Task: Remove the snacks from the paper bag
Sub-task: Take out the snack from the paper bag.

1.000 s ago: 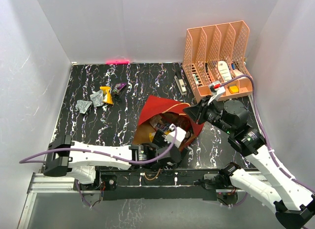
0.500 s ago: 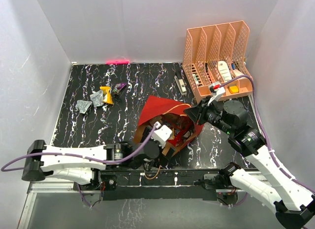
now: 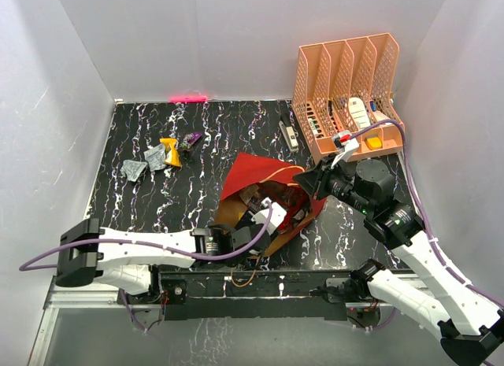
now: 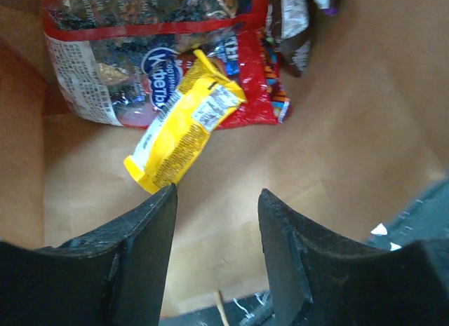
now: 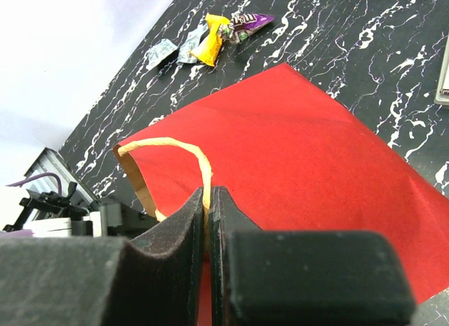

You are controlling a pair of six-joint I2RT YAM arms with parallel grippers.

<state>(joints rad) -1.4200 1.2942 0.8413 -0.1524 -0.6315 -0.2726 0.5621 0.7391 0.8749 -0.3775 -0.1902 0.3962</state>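
The left gripper [image 4: 217, 200] has been pushed back into the paper bag [image 3: 253, 174] at frame centre, jaws parted and empty before a yellow packet [image 4: 184, 123]; the cord handle [image 5: 175, 145] is pinched by the right gripper [image 5: 208, 200].

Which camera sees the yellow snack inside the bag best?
Left wrist view: the yellow snack lies in plain sight, partly on a red snack bag. The top view hides it; the right wrist view shows only the paper bag's outside.

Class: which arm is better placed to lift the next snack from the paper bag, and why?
Left: the left fingers stand apart inside the paper bag, near the yellow packet; the right fingers are shut on the cord handle.
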